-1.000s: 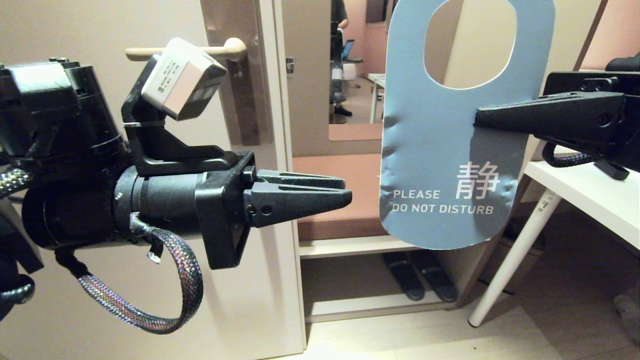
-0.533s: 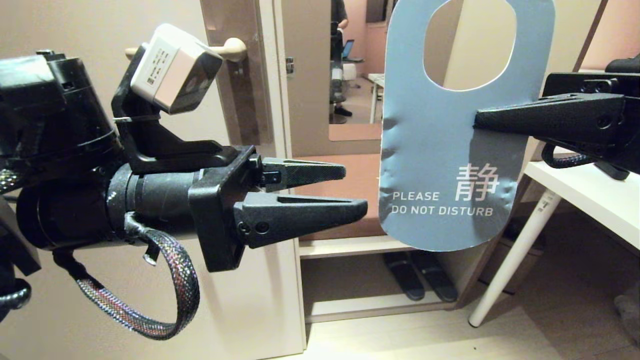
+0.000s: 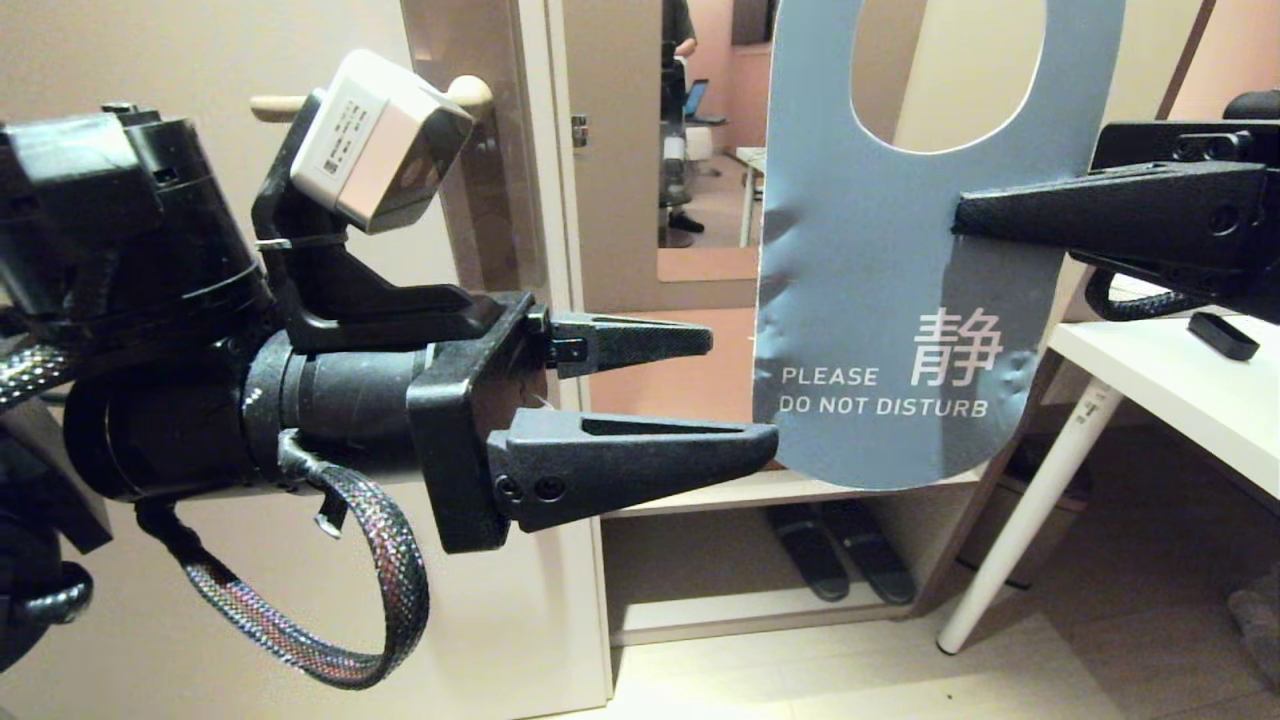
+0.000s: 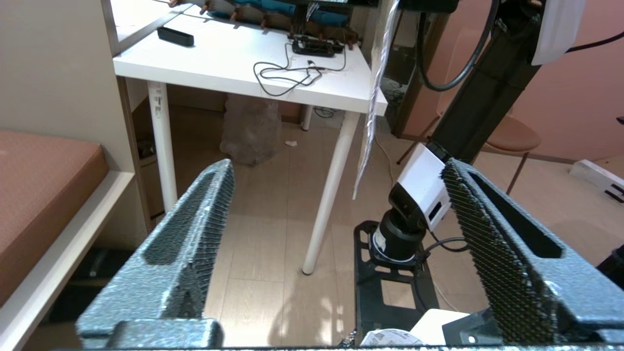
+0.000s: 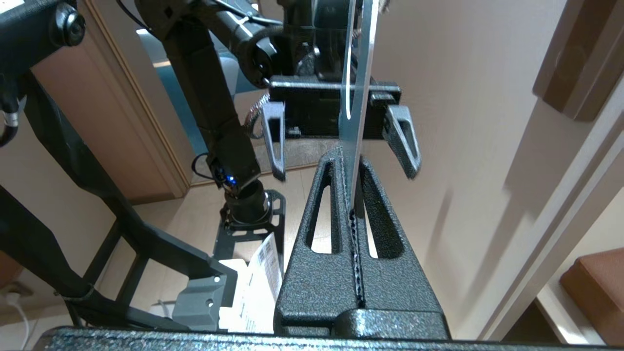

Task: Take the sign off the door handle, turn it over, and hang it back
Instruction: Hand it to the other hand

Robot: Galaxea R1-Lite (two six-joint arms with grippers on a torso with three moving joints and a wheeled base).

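The sign (image 3: pixel 860 300) hangs upright in the air with its blue "PLEASE DO NOT DISTURB" face towards me, its hole at the top. My right gripper (image 3: pixel 958 222) is shut on the sign's right edge, below the hole; the right wrist view shows its jaws (image 5: pixel 350 158) pinching the thin card (image 5: pixel 358 73). My left gripper (image 3: pixel 742 392) is open at the sign's lower left edge. In the left wrist view the card (image 4: pixel 373 107) shows edge-on, in line with the gap of the left gripper (image 4: pixel 336 168). The door handle (image 3: pixel 275 104) is bare, half hidden behind my left wrist camera.
The door with its brownish backplate (image 3: pixel 490 200) stands behind my left arm. A white table (image 3: pixel 1160 380) is at the right, a small black object (image 3: pixel 1215 335) on it. A cushioned bench (image 3: pixel 680 400) with slippers (image 3: pixel 840 560) beneath lies behind the sign. A person (image 3: pixel 678 30) stands far back.
My left gripper has opened wide and moved right, up to the sign's lower left edge. The right gripper has lifted the sign slightly.
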